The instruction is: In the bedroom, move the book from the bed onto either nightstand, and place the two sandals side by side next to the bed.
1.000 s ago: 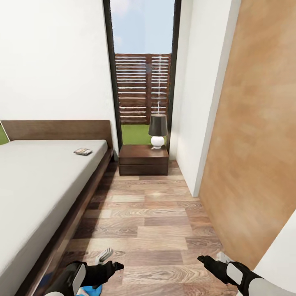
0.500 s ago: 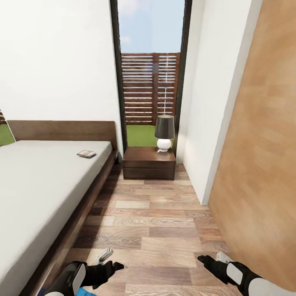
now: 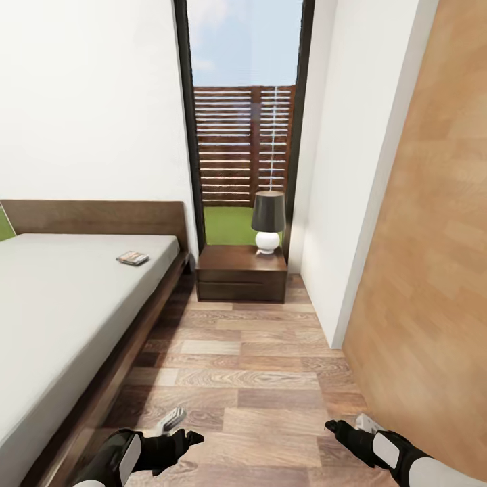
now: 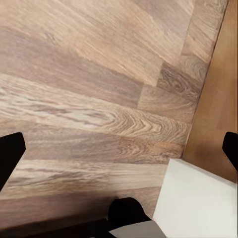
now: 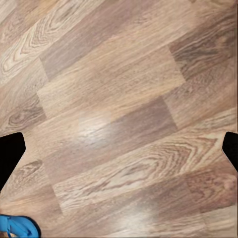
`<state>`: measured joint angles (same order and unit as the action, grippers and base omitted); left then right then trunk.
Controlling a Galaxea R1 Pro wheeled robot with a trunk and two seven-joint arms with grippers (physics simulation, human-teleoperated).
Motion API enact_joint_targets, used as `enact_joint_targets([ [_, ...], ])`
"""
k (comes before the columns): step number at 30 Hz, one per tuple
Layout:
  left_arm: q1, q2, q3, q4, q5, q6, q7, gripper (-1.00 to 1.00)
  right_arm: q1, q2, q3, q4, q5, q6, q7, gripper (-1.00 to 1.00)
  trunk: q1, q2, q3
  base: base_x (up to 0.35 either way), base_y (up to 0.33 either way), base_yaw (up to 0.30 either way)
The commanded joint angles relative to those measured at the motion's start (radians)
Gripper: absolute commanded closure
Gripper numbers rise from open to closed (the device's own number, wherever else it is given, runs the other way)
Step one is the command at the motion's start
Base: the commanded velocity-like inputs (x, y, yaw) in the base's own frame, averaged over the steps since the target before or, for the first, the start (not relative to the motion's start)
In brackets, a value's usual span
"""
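The book (image 3: 132, 258) lies flat on the grey mattress of the bed (image 3: 61, 304), near its far right corner by the headboard. The dark nightstand (image 3: 241, 273) stands on the floor just right of the bed's head. Low in the head view my left gripper (image 3: 186, 438) and right gripper (image 3: 336, 428) hover over the plank floor, far from the book. In the wrist views the left gripper (image 4: 119, 148) and the right gripper (image 5: 119, 148) are open, with bare floor between the fingertips. A piece of a blue sandal (image 5: 17, 227) shows on the floor in the right wrist view.
A table lamp (image 3: 268, 222) with a dark shade stands on the nightstand's right side. A tall window (image 3: 243, 122) rises behind it. A white wall (image 3: 345, 169) and a wooden door (image 3: 433, 270) close in the right side of the plank-floor aisle (image 3: 250, 365).
The head camera has shifted and the view with it; the nightstand now looks slightly nearer. The blue patch under my left arm has left the head view. Both arms keep their pose.
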<state>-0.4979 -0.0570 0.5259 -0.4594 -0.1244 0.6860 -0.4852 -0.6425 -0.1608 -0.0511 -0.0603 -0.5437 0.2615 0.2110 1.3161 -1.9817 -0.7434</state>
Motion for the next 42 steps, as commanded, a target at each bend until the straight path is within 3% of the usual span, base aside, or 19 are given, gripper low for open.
enact_joint_targets([
  [1, -0.001, -0.001, 0.008, -0.002, -0.011, 0.006, -0.007, -1.00, 0.000, 0.000, -0.005, -0.001, 0.001, 0.005, 0.002, -1.00, 0.000, 0.000, -0.001, 0.219, -0.181, 0.001],
  [18, -0.001, 0.001, 0.008, -0.002, -0.011, 0.006, -0.007, -1.00, 0.000, 0.000, -0.005, -0.001, 0.001, 0.006, 0.002, -1.00, 0.000, 0.000, -0.001, 0.207, -0.166, 0.000],
  [42, -0.001, 0.006, 0.010, -0.002, -0.011, 0.007, -0.010, -1.00, 0.000, 0.000, -0.006, -0.001, 0.001, 0.005, 0.001, -1.00, 0.000, 0.000, -0.001, 0.223, -0.013, 0.000],
])
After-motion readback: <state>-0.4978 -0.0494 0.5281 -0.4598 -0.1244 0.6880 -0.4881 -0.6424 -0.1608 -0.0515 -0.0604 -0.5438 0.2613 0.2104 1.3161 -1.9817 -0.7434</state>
